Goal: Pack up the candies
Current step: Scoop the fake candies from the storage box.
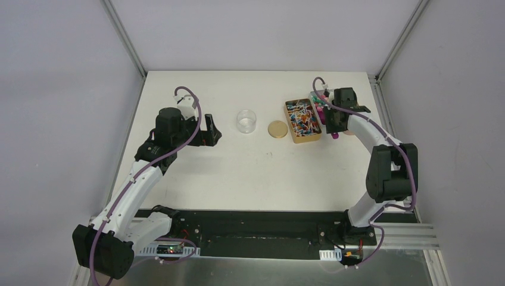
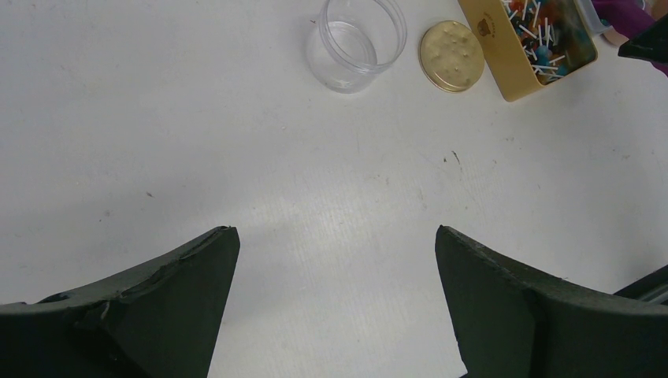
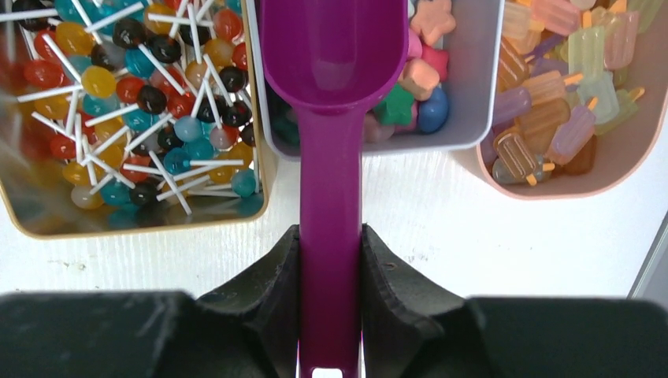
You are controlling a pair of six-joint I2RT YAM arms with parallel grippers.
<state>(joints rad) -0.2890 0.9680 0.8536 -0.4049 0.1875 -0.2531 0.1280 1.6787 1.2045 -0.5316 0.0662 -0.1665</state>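
White counter [image 1: 238, 179] carries all items. Left hand [image 2: 335, 229]: jaws wide, above bare counter. Beyond it, a clear jar [image 2: 354, 47] and a gold lid [image 2: 451, 55] stand side by side. Right hand [image 3: 331, 236]: jaws narrow, clamped on the handle of the purple scoop [image 3: 331, 47]. The scoop bowl lies over the white tray [image 3: 473, 94] holding the candies [image 3: 421, 79]. A gold tin [image 3: 118, 230] of lollipops [image 3: 142, 94] sits at the tray's left, a pink tray [image 3: 622, 157] of popsicle-shaped sweets [image 3: 551, 118] at its right.

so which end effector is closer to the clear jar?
Left. The left end effector sits open just left of the clear jar, apart from it. The right end effector is beyond the lid and gold tin, gripping a purple scoop.
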